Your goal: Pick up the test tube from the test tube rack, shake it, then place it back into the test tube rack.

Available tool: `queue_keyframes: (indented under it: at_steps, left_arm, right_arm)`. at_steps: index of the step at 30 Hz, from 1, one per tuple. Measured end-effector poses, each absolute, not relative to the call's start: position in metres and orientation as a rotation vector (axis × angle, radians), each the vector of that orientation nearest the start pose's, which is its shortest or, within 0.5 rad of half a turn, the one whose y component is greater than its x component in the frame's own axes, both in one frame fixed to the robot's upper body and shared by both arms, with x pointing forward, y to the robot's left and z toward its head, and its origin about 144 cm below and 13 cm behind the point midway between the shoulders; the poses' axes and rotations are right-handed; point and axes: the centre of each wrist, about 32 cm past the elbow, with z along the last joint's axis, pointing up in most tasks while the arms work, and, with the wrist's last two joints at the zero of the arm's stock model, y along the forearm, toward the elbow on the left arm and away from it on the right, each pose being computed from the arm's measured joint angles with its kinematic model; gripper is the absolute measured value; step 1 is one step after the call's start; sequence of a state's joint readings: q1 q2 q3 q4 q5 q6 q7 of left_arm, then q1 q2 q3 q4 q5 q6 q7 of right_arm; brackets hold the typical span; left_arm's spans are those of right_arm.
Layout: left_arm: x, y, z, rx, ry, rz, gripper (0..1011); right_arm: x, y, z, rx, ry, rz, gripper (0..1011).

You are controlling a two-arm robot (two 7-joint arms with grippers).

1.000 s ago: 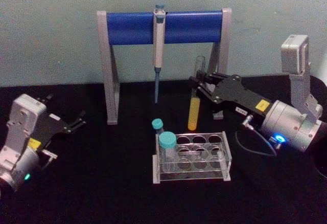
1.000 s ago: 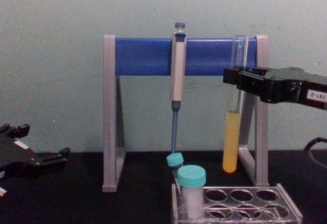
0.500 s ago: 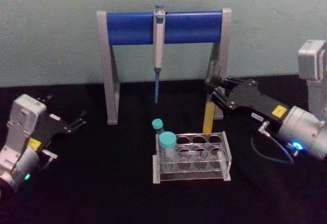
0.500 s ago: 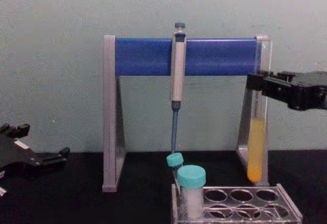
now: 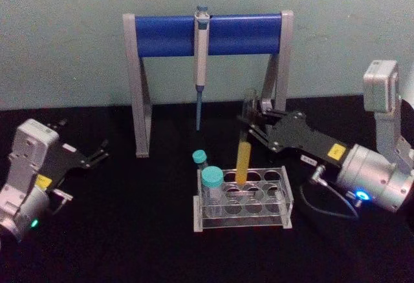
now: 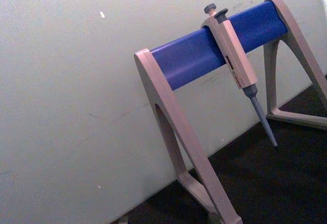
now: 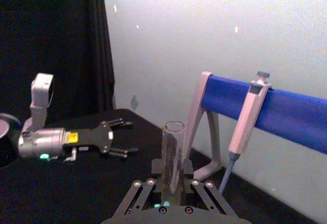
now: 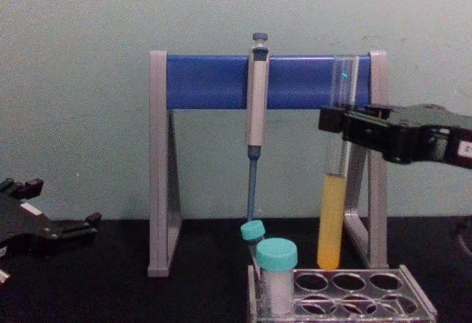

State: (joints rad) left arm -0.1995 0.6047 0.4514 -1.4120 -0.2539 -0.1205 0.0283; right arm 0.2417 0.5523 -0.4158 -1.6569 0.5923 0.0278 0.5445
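Observation:
The test tube is a long clear glass tube with yellow-orange liquid in its lower part. It hangs upright, its round bottom just above the back row of holes of the clear test tube rack. My right gripper is shut on the tube's upper part, reaching in from the right. From the chest, the test tube ends just over the rack, with the right gripper clamped on it. The right wrist view shows the tube's open mouth above the right gripper. My left gripper rests open at the far left.
Two teal-capped tubes stand in the rack's left end. Behind the rack is the grey-and-blue pipette stand with a grey pipette hanging from its bar. A black cloth covers the table; a pale wall is behind.
The right gripper swung the tube out to the right, then back left. It is now about as high as a second ago, over the rack. The left arm has not moved.

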Motion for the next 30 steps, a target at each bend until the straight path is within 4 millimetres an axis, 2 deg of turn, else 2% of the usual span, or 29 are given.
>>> queue_keyframes:
  at_steps: [10,30]
  left_arm:
    - [0.489,0.310,1.140,0.305,-0.285,1.248,1001]
    - [0.489,0.310,1.140,0.304,-0.285,1.248,1001]
  right_arm:
    - [0.513,-0.253,1.223,0.046,-0.074,-0.678,230]
    - [0.515,-0.260,1.224,0.041,-0.079,-0.717,230]
